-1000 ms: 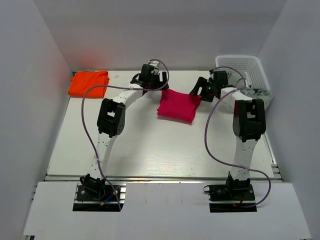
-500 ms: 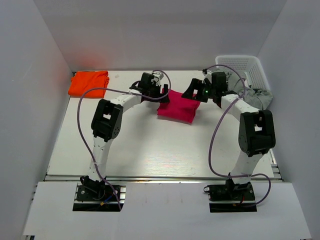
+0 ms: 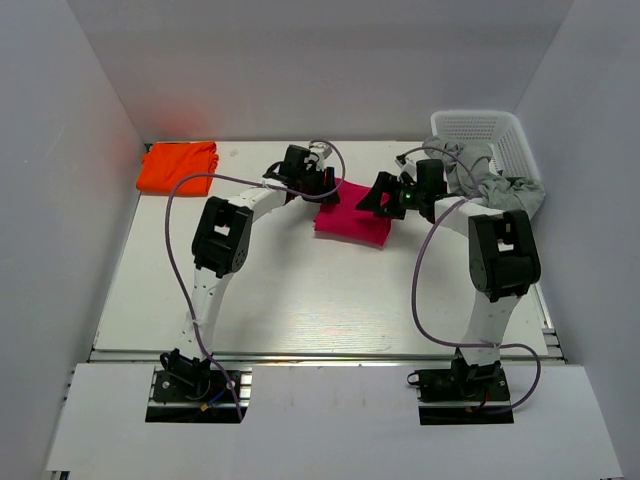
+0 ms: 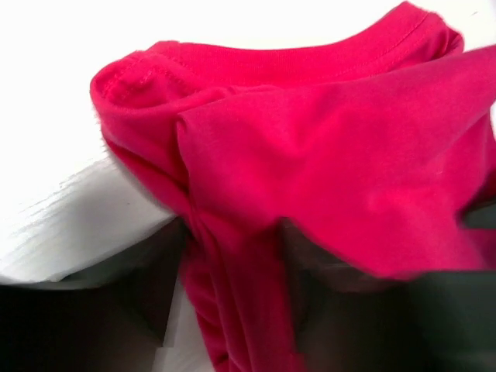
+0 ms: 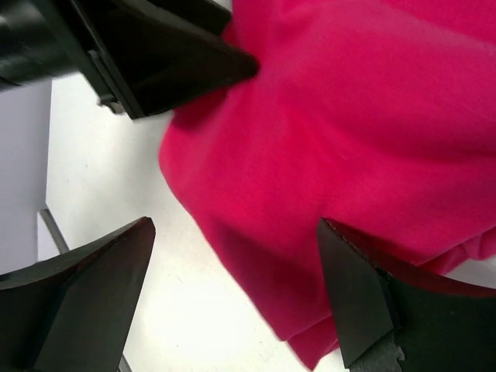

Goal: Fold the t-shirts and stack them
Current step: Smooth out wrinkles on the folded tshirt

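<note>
The magenta-red t-shirt (image 3: 352, 222) lies folded on the table at the back middle. My left gripper (image 3: 320, 186) is at its back left corner, and in the left wrist view (image 4: 232, 263) it is closing on a bunched fold of the shirt (image 4: 325, 155). My right gripper (image 3: 384, 196) is at the shirt's right edge. In the right wrist view (image 5: 232, 232) it is wide open and low over the shirt's edge (image 5: 349, 139), holding nothing. The orange t-shirt (image 3: 178, 166) lies folded at the back left corner.
A white basket (image 3: 490, 132) stands at the back right, with grey cloth (image 3: 505, 186) spilling over its front rim. The left gripper's finger (image 5: 155, 54) shows at the top of the right wrist view, close to the right gripper. White walls surround the table.
The right gripper has moved left and down to the shirt's right edge. The left gripper has come down onto the shirt's back left corner.
</note>
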### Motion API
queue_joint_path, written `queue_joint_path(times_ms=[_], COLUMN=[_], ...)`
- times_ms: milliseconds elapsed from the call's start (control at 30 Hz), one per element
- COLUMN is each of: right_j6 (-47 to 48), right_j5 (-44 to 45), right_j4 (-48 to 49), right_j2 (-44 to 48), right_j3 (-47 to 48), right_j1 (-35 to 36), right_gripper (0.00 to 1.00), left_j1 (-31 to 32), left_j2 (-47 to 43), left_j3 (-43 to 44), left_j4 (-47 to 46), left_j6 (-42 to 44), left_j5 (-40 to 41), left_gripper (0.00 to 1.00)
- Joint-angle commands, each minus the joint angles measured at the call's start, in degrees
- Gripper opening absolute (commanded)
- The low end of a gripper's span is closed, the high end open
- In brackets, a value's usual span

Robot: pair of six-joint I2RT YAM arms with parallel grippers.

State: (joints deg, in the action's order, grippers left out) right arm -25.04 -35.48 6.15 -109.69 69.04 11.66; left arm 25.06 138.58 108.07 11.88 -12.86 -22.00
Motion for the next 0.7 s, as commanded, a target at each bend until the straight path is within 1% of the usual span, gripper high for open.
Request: queue_joint_path(times_ms=[0, 100, 133, 200, 233, 333, 400, 433, 467, 500, 533, 567, 600, 633, 667], right_j6=[-2.47, -2.65, -2.56, -2.65, -2.30, -1.08, -0.02, 0.16, 0.25, 0.60, 0.60, 0.52, 1.04, 1.04, 1.22], right_j5=[-4.24, -2.75, -2.66, -2.83, -3.01, -2.93, -2.31, -3.27, -3.27, -3.45, -3.36, -3.10, -2.93, -3.01, -2.92], right_j4=[4.65, 4.66, 3.79, 3.60, 3.52, 2.73, 2.55, 2.64, 2.64, 2.64, 2.81, 3.16, 3.08, 2.99, 2.20], right_j2=[-3.50, -6.23, -6.67, -8.52, -8.87, -8.18, -6.95, -5.38, -4.49, -1.09, 0.08, 1.57, 5.76, 7.28, 8.60], right_j3=[-1.62, -1.36, -0.66, -0.39, -0.31, -1.26, -3.19, -3.90, -7.04, -8.55, -9.87, -14.76, -16.37, -17.95, -22.23], right_j1=[-0.50, -1.46, -1.73, -2.17, -2.26, -1.91, -1.55, -1.29, -0.85, -0.50, 0.02, 0.38, 1.60, 2.13, 2.75], right_gripper=[0.90, 0.90, 0.90, 0.90, 0.90, 0.90, 0.90, 0.90, 0.90, 0.90, 0.90, 0.90, 0.90, 0.90, 0.90], left_j1=[0.08, 0.08, 0.08, 0.08, 0.08, 0.08, 0.08, 0.08, 0.08, 0.08, 0.08, 0.08, 0.08, 0.08, 0.69], left_j2=[2.73, 3.80, 4.41, 4.41, 3.89, 1.87, -2.34, -4.01, -5.76, -9.35, -11.12, -12.80, -14.55, -18.40, -20.44], left_j3=[-1.55, -0.76, -0.76, -0.76, -0.76, -3.38, -8.38, -12.67, -14.97, -17.26, -19.37, -23.48, -25.43, -29.37, -31.41], left_j4=[0.86, 0.86, 0.86, 1.48, 1.48, 2.01, -0.44, -1.41, -3.16, -3.96, -4.58, -5.11, -5.11, -5.11, -5.11], left_j6=[0.12, 0.12, 0.12, 0.12, 0.12, 0.12, 0.12, 0.12, 0.12, 0.12, 0.12, 0.12, 0.12, 0.12, 0.12], left_j5=[-2.43, -3.75, -3.75, -2.53, -2.52, -2.52, -3.31, -4.01, -4.71, -5.24, -5.86, -6.91, -6.92, -6.92, -6.92], left_gripper=[0.54, 0.38, 0.24, 0.07, 0.00, 0.00, 0.00, 0.00, 0.00, 0.00, 0.00, 0.00, 0.00, 0.00, 0.00])
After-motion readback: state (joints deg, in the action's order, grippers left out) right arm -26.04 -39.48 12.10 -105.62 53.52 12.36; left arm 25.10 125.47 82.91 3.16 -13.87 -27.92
